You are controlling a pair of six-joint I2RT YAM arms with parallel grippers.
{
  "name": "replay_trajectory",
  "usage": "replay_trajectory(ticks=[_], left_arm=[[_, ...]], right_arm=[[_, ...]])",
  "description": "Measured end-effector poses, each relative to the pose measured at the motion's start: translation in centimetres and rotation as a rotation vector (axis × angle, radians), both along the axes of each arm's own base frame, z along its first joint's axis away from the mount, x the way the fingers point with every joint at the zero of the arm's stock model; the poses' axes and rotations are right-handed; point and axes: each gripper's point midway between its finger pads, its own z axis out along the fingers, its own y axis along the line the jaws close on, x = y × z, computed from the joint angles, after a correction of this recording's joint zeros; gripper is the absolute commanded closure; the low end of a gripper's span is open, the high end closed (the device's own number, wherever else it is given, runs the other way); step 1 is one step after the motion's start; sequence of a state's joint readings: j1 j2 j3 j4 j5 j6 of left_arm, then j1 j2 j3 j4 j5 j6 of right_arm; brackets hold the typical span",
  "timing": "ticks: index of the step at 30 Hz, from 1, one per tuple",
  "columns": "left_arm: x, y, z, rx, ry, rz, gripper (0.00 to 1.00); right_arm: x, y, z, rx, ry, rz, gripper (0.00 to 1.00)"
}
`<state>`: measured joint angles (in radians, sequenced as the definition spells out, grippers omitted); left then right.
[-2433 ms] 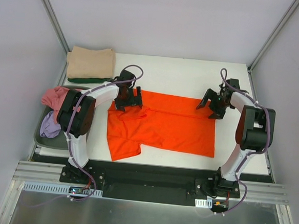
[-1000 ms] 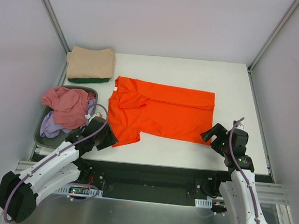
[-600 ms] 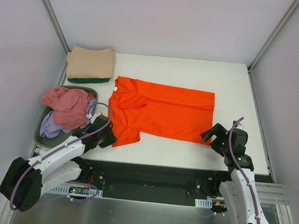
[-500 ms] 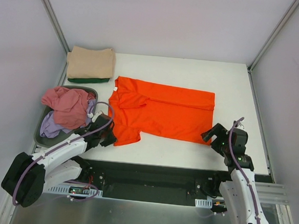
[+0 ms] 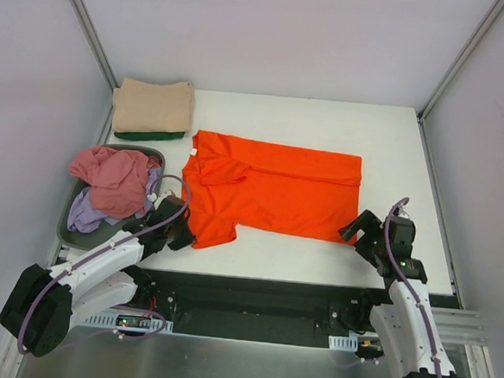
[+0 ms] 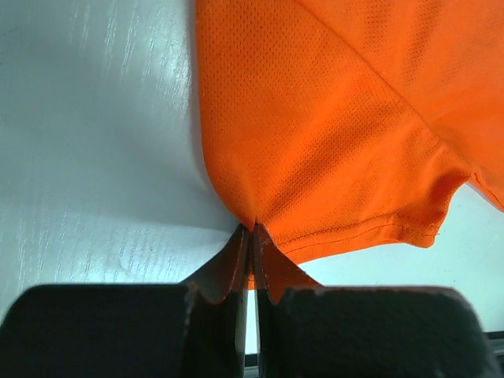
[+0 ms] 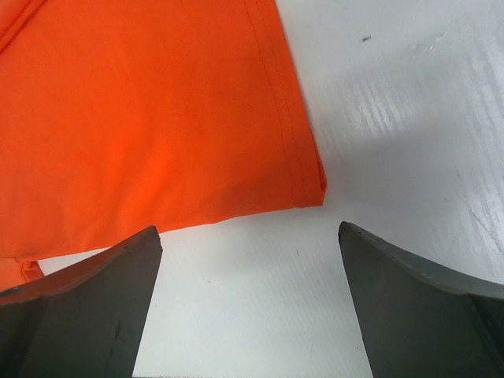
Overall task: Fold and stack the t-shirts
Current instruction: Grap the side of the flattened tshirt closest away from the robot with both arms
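One orange t-shirt (image 5: 278, 191) lies spread on the white table (image 5: 326, 125). The left claw (image 6: 252, 232) pinches its sleeve edge. The right claw (image 7: 248, 230) is spread wide, just beside the shirt's corner.

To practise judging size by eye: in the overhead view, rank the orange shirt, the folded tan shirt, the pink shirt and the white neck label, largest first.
1. orange shirt, clearly largest.
2. tan shirt and pink shirt: look about alike, not ranked.
3. white neck label, smallest.
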<state>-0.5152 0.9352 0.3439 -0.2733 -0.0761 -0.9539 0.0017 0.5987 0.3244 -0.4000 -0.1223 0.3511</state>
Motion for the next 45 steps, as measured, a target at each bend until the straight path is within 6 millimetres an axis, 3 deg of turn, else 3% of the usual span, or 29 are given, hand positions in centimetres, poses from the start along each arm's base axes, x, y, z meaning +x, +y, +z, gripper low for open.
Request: replay_trajectory(ticks=[2, 8, 15, 19, 22, 33, 40, 45], left_arm=[[-0.2, 0.1, 0.0, -0.003, -0.006, -0.001, 1.00], [-0.4, 0.2, 0.0, -0.002, -0.008, -0.004, 1.00], [-0.4, 0.3, 0.0, 0.007, -0.012, -0.021, 1.00], [-0.4, 0.3, 0.0, 0.010, -0.013, -0.025, 1.00], [-0.4, 0.3, 0.0, 0.010, -0.012, -0.027, 1.00], [-0.6, 0.3, 0.0, 0.010, -0.003, -0.030, 1.00], [-1.2, 0.5, 0.1, 0.013, 0.009, -0.032, 1.00], [-2.0, 0.7, 0.2, 0.013, 0.032, -0.039, 1.00]], right_arm=[[-0.3, 0.1, -0.5, 0.004, 0.030, 0.005, 0.01], [-1.2, 0.4, -2.3, 0.020, 0.142, 0.012, 0.22], [-1.1, -0.1, -2.9, 0.008, 0.184, -0.028, 0.42], [-1.0, -0.7, -3.2, -0.013, 0.192, -0.059, 0.46], [-0.7, -1.0, -3.4, -0.025, 0.192, -0.073, 0.60], [0.7, -1.0, -3.8, -0.020, 0.185, -0.078, 0.78], [0.8, -1.0, -4.1, -0.030, 0.186, -0.061, 0.99], [-0.1, -0.9, -3.9, -0.041, 0.197, -0.029, 0.99]])
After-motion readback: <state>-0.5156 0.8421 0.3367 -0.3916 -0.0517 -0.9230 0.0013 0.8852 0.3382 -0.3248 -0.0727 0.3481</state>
